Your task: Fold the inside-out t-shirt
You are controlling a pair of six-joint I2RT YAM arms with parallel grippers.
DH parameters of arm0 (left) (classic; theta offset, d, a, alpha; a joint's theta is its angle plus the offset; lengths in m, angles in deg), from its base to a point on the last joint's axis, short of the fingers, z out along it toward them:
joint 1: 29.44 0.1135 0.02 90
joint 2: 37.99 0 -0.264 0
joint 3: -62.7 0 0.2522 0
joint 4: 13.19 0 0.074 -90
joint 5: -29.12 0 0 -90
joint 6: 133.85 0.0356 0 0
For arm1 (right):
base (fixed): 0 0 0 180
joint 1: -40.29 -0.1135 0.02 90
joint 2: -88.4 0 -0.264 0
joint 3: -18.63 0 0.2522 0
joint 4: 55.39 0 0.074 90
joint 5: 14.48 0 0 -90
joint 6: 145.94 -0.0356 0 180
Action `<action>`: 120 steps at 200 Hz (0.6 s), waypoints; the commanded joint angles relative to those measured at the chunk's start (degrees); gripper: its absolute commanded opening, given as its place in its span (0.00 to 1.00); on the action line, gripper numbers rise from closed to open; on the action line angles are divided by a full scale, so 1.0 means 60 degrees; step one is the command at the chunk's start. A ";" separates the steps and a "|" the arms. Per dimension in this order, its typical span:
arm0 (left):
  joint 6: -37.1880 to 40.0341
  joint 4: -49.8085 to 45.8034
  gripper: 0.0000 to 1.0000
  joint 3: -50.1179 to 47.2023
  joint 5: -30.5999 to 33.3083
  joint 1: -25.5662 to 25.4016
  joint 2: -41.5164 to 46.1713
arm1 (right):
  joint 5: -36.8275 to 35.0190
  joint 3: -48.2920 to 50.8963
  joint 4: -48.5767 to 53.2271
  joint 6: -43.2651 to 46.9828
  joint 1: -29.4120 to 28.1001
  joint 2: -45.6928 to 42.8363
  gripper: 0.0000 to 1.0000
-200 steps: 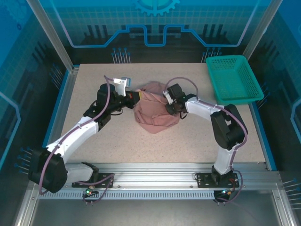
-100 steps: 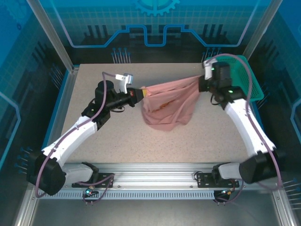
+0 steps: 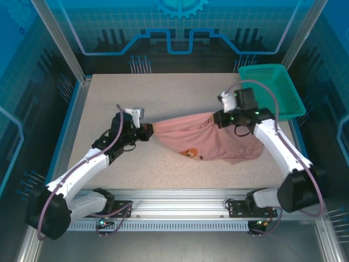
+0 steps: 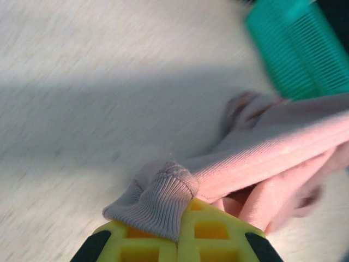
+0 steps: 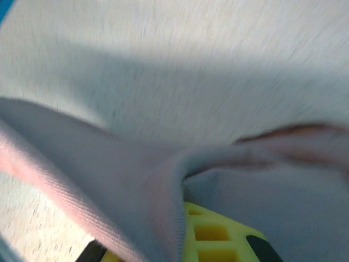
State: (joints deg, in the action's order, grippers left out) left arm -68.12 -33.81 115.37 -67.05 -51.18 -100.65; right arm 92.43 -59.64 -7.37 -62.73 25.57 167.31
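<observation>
Both arms have moved toward you in the last half second, and the t-shirt (image 3: 203, 139) that hung between them now sags onto the counter (image 3: 163, 93). Your left claw (image 3: 148, 131) is clamped shut on the ribbed band (image 4: 158, 201) at the shirt's left end. From there the upper edge runs taut, left to right, up to your right claw (image 3: 217, 119) — also closed on cloth. So the taut stretch spans claw to claw, the cloth running on past the right one, with the body spilling nearward and the printed mark (image 3: 191, 154) showing. Laying it flat likely depends on keeping that edge stretched — the teal mesh basket (image 3: 271, 90) sits beyond the right arm, clear of the cloth.
</observation>
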 commanded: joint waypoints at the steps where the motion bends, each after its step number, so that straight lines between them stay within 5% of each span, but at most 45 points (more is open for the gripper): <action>1: 0.0251 -0.0477 0.04 -0.0424 0.1036 0.0082 -0.0091 | 0.1078 0.0330 -0.0258 -0.0349 -0.0416 0.0548 0.00; 34: 0.0597 0.0163 0.50 -0.0539 0.1682 -0.0430 -0.0034 | 0.1285 0.0310 -0.0134 -0.0234 -0.0681 0.1309 0.00; 61: 0.1993 0.1298 0.75 -0.0427 0.2696 -0.1868 -0.0039 | 0.1414 0.0094 0.0009 -0.0070 -0.0673 0.1595 0.00; 120: 0.4379 0.1980 0.81 0.1549 -0.0114 -0.2529 -0.3208 | 0.1372 -0.0336 0.0222 0.0093 -0.0650 0.1716 0.00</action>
State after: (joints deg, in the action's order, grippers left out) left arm -50.39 -24.06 118.39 -60.17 -65.65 -112.38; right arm 99.01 -59.47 -7.54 -63.16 21.92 177.26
